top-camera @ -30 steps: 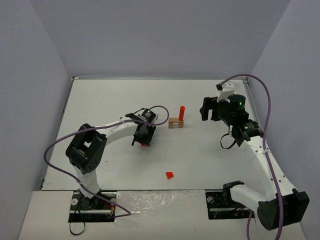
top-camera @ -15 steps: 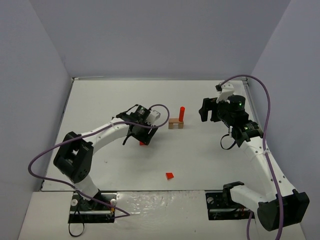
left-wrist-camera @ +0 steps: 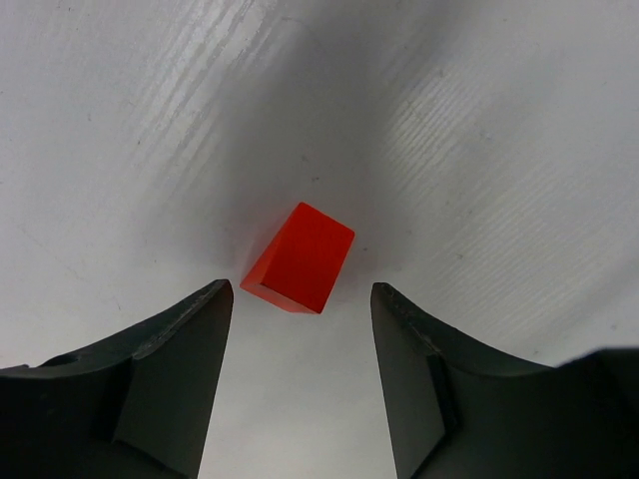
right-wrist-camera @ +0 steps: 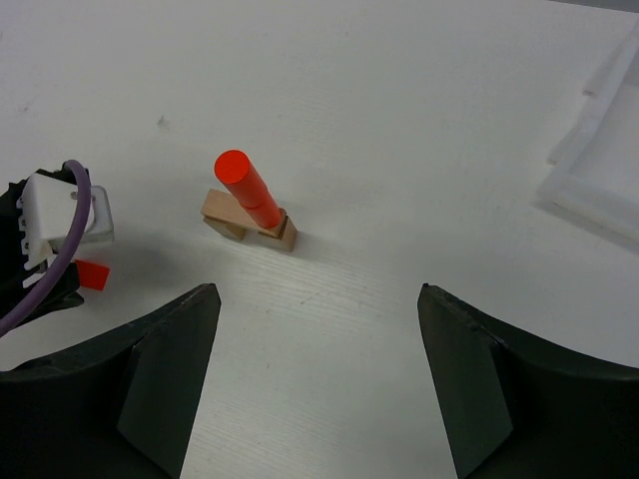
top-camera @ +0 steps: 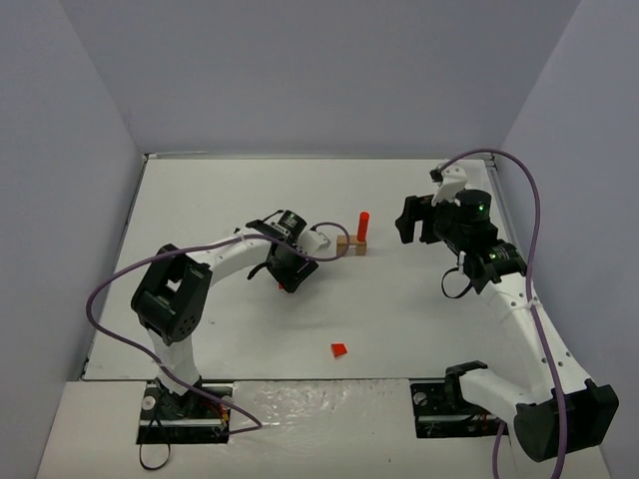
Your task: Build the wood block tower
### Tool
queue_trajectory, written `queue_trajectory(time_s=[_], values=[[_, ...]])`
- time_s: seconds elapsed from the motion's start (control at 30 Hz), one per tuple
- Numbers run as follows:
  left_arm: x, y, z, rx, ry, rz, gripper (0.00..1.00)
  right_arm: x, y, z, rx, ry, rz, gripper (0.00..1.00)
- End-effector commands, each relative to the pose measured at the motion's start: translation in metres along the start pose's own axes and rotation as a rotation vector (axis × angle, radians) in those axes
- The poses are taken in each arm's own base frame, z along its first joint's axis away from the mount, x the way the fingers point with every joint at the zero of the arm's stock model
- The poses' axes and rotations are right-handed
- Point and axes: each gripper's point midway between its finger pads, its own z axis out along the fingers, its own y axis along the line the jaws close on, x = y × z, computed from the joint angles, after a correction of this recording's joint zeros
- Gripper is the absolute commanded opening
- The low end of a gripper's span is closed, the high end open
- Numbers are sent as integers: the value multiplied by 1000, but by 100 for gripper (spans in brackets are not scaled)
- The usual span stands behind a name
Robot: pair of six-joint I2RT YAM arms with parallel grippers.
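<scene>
Left gripper (left-wrist-camera: pixel 300 317) is open, nothing held. A red block (left-wrist-camera: pixel 305 254) lies on the table just ahead of the fingertips, centred in the gap, touching neither finger. It is likely light, rigid and painted smooth, so it may slip or skid if pinched on a corner. It sits skewed to the jaws; best to square up and take its two flat sides. Right gripper (right-wrist-camera: pixel 318 291) is open and empty. The tan block (right-wrist-camera: pixel 278 235), with a cylinder (right-wrist-camera: pixel 247 185) standing on it, is well ahead of its fingers.

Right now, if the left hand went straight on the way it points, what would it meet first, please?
Most likely the red block, lying on the white table just ahead of the left hand, between its open fingers; depth is unclear.
</scene>
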Motion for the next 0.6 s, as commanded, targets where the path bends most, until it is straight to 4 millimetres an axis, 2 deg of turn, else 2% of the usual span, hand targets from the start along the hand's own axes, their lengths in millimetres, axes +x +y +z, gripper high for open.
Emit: queue_trajectory(time_s=[0.0,0.27,0.37,0.43,0.53,0.57], values=[[-21,8,-9,-4,-50,41,53,-27,4,-8,-19,-82,-14,78],[-18,4,-4,8,-42,34,41,-25,4,-8,-24,-74,-14,78],[-18,2,-8,11,-53,32,21,-28,5,-8,-27,-77,-15,78],[-20,2,-11,7,-73,32,13,-29,6,-8,-32,-80,-16,78],[-28,0,-29,2,-128,37,2,-32,13,-7,-70,-74,-10,78],[-32,0,-36,-1,-151,39,1,-33,18,-7,-96,-73,-9,78]])
